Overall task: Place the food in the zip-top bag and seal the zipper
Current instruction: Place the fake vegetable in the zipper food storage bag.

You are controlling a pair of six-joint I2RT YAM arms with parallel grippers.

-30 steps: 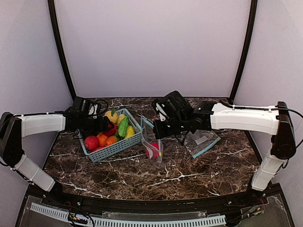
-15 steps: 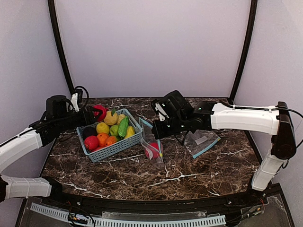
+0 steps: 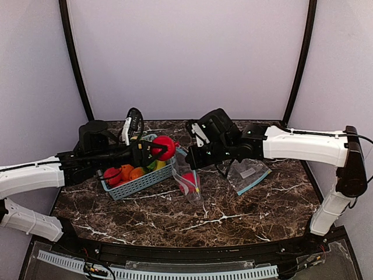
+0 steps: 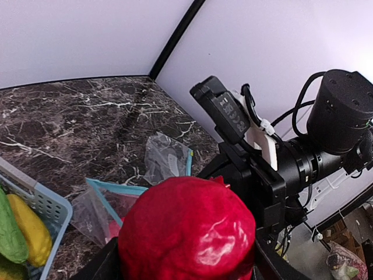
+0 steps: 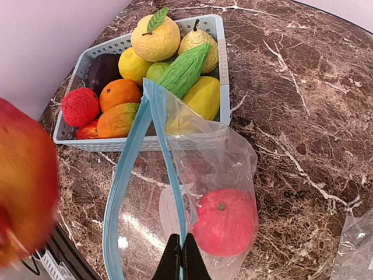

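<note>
Now gripping a glossy red fruit [image 4: 186, 227] in the left gripper [image 3: 152, 151], jaws clamped on either side of it, up in the air above the right end of the light-blue basket [image 5: 222, 55] and near the mouth of the zip-top bag [image 5: 218, 154]. Pinching the bag's blue zipper [image 5: 125, 175] with the right gripper [image 5: 180, 259], fingers closed tight partway along the strip (mouth gaping open). Holding the bag upright on the marble table [image 3: 233, 210], right beside the basket. Already inside the bag, low down: one red round fruit [image 5: 224, 221]. Left in the basket: a long green vegetable [image 5: 183, 70] among yellow, orange, red and dark purple pieces. Lying flat, off to the right: a second clear bag [image 3: 247, 175].
</note>
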